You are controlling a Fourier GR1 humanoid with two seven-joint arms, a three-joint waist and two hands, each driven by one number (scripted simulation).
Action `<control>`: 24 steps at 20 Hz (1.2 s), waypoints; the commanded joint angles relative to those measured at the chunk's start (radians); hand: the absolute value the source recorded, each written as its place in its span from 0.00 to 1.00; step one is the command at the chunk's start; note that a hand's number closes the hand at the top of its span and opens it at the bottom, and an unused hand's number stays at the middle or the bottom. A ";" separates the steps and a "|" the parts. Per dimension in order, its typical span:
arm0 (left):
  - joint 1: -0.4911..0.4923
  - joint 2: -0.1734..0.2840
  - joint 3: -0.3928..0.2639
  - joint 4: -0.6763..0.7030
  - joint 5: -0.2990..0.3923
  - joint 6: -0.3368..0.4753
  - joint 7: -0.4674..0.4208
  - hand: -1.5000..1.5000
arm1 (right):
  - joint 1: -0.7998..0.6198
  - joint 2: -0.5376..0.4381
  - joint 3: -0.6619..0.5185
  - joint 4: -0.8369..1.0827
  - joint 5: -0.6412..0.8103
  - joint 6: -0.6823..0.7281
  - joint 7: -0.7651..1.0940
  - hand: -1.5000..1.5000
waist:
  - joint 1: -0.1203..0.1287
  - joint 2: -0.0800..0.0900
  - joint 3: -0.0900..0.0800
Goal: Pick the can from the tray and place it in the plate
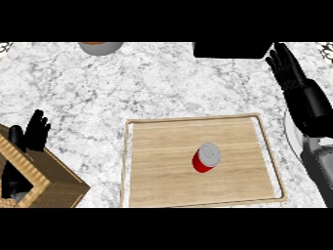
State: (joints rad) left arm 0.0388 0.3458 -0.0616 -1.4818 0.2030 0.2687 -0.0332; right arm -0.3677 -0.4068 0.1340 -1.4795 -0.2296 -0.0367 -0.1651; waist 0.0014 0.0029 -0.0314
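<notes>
A red can (206, 158) with a grey top stands upright near the middle of a wooden tray (155, 146) on the marble counter. My right hand (290, 71) is raised at the far right, well beyond the tray's back right corner, fingers straight and holding nothing. At the left edge my left hand (32, 131) rests open with its fingers up, above a wicker basket. A thin pale curved edge (293, 134) shows beside my right forearm; I cannot tell whether it is the plate.
A wicker basket (50, 178) fills the lower left corner. A grey bowl (100, 47) sits at the back edge, left of centre. A black box (230, 50) stands at the back right, close to my right hand.
</notes>
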 commanded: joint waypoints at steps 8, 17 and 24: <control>-0.055 0.011 -0.050 0.074 -0.004 -0.151 -0.041 0.50 | -0.302 -0.196 0.205 -0.082 0.230 0.366 -0.113 1.00 | 0.044 -0.014 0.024; -0.211 0.015 -0.012 0.138 0.009 -0.182 0.082 0.50 | -0.148 -0.073 0.243 0.407 0.159 0.667 -0.564 0.00 | 0.024 0.009 0.035; -0.237 -0.006 0.011 0.179 -0.022 -0.192 0.109 0.50 | -0.238 -0.096 0.325 0.483 0.352 0.571 -0.664 0.00 | 0.022 0.003 0.033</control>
State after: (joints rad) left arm -0.1858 0.3348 -0.0657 -1.3050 0.1900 0.0150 -0.0362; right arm -0.5770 -0.4910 0.4164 -1.0595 0.0219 0.4864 -0.6897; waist 0.0235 0.0095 0.0019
